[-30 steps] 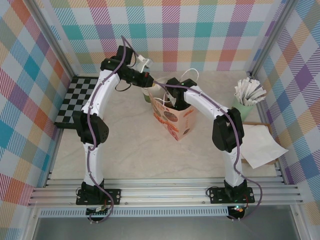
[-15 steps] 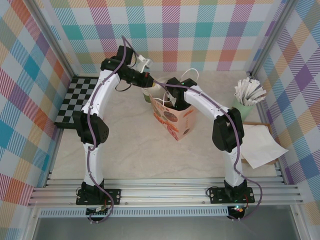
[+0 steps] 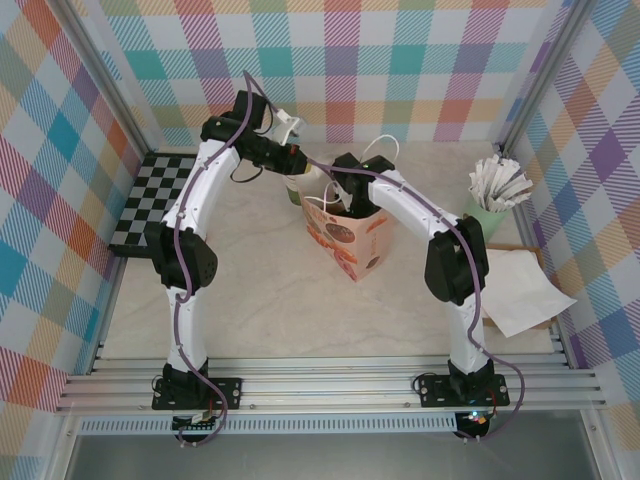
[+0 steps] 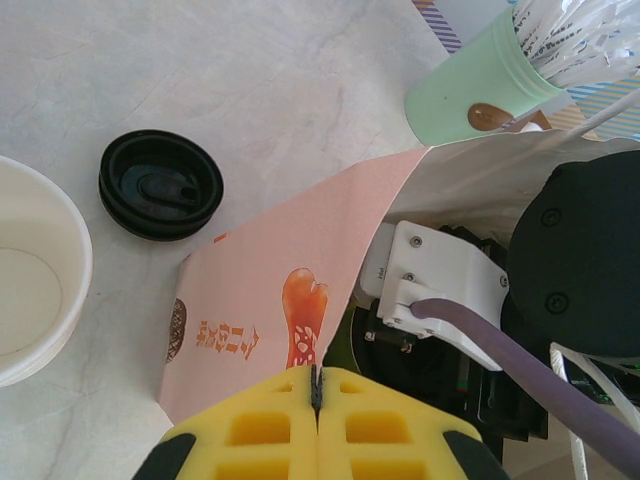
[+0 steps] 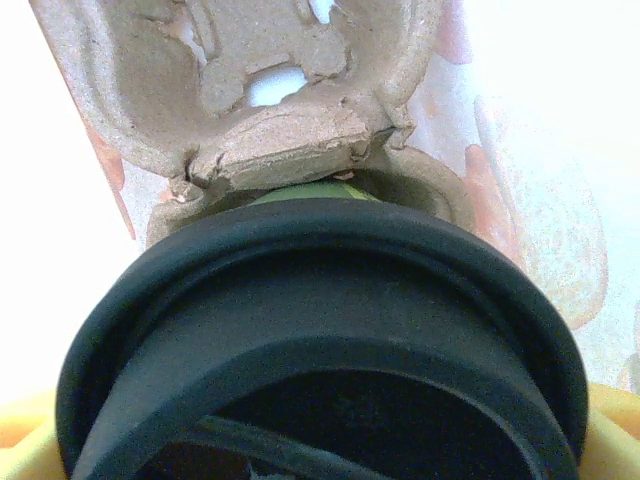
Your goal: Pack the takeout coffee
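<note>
The paper bag [image 3: 350, 245] stands upright near the middle of the bench [image 3: 260, 300], and both arms meet at its mouth. The left gripper [image 4: 317, 390] is clenched on the bag's pink upper edge, its yellow fingers [image 4: 260, 425] pressed flat together with the paper between them.

Just under that grip the bag carries an orange motif and a short line of orange characters. They run sideways from here and I cannot read them. The bag's front panel shows round red-and-orange prints, too small to make out.

The takeout coffee [image 5: 320, 330] is down inside the bag. Its black lid sits close under the right wrist camera, with a sliver of green cup wall showing just beyond the lid's rim. It sits against a brown moulded-pulp carrier [image 5: 150, 90] on the bag's floor. The right gripper [image 5: 320, 435] is lowered into the bag with a yellow finger on either side of the lid. I cannot tell whether those fingers press on the cup or stand clear of it.

Outside the bag, a loose black lid [image 4: 160, 185] lies on the bench just beside a wide cream-white cup mouth [image 4: 30, 290]. A mint-green cup [image 3: 483, 215] bristling with white sticks [image 3: 500, 180] stands near the right wall. A white paper sheet [image 3: 520, 290] lies in front of it. A black-and-white checkerboard [image 3: 150, 200] lies at the left edge.
</note>
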Available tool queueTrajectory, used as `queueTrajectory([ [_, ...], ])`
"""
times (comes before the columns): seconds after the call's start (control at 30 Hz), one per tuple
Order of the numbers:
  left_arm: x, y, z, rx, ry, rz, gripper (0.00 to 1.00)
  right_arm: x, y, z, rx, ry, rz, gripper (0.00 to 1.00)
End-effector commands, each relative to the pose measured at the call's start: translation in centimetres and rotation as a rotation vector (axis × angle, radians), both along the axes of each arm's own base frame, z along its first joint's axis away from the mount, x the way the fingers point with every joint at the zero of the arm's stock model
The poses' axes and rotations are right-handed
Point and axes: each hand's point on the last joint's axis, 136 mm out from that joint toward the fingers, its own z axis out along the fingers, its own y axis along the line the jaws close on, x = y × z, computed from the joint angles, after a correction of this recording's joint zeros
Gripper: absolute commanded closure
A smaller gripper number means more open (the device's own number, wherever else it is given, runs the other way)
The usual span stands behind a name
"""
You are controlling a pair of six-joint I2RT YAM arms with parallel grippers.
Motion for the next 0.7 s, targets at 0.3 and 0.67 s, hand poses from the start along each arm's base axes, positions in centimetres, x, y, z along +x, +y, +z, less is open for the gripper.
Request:
queueTrajectory([
  [0.3,-2.0,-0.5,0.8,0.016,0.006,-0.031,1.0,-0.4,0.4,4.5,0.088,-0.047,-0.008,0.1],
  [0.67,-1.9,-0.9,1.2,0.005,-0.007,-0.031,1.0,0.4,0.7,5.6,0.108,-0.094,-0.033,0.07],
])
